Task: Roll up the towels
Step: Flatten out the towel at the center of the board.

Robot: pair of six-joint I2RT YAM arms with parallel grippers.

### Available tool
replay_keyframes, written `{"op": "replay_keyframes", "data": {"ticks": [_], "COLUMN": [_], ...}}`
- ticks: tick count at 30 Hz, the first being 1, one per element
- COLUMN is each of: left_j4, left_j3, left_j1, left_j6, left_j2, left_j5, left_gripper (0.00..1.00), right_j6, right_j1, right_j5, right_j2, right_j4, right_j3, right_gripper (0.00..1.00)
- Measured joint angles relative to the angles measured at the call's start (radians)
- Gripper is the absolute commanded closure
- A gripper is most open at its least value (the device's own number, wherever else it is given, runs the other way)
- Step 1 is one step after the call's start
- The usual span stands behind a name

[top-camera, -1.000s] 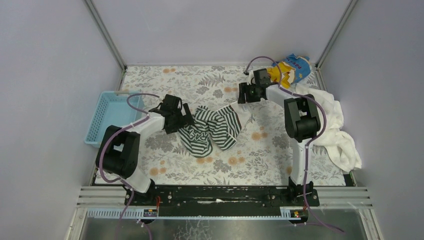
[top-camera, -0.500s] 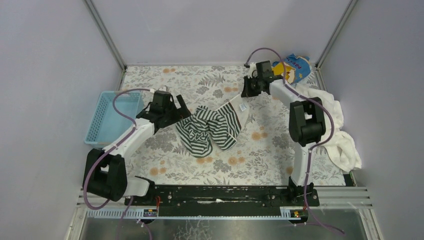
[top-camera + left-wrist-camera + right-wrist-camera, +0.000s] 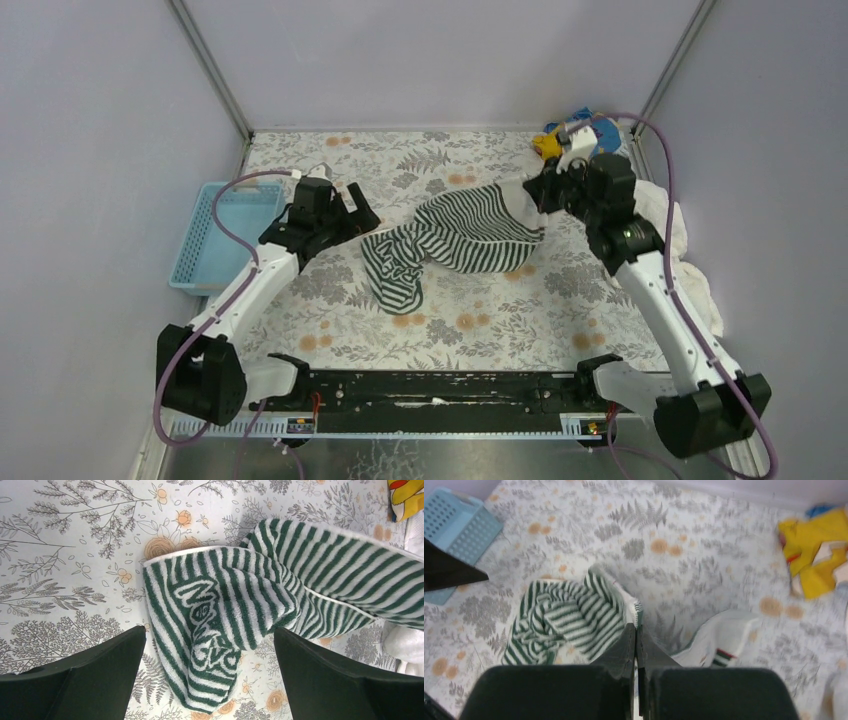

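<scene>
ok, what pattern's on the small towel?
Small towel: dark green-and-white stripes; clearest in the left wrist view.

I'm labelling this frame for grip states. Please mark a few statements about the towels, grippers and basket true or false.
1. The right gripper is shut on the striped towel. True.
2. The left gripper grips that towel too. False: its jaws stand open, holding nothing.
3. The striped towel lies in the blue basket. False: it lies on the table, right of the basket.
4. The white towel lies at the table's right edge. True.
</scene>
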Motion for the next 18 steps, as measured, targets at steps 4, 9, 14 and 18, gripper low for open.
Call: {"op": "replay_keyframes", "data": {"ticks": [4,9,14,18], "left_j4": [-0.001,0.0,-0.001,0.001], "left_j3": [0.001,0.012,0.043,0.081], "left_j1": [0.0,-0.013,-0.017,-0.017], "left_j6": [0.0,0.0,0.008,0.012], "left_j2": [0.032,0.13,0.255,0.352], "left_j5": [0.035,0.053,0.026,0.015], "left_gripper": [0.0,0.0,0.03,0.12], "right_j6": [0.047,0.104,0.132,0.145], "right_j1": [0.0,0.0,0.0,0.0], "right_j5": [0.045,0.108,0.155,0.174], "right_j2": [-0.137,-0.224,-0.29,-0.303], "right_j4": [0.032,0.039,0.054,0.084], "right_j3": [-0.224,-0.414,-0.466,-0.468], "right_gripper": [1.0,0.99,0.99,0.98]}}
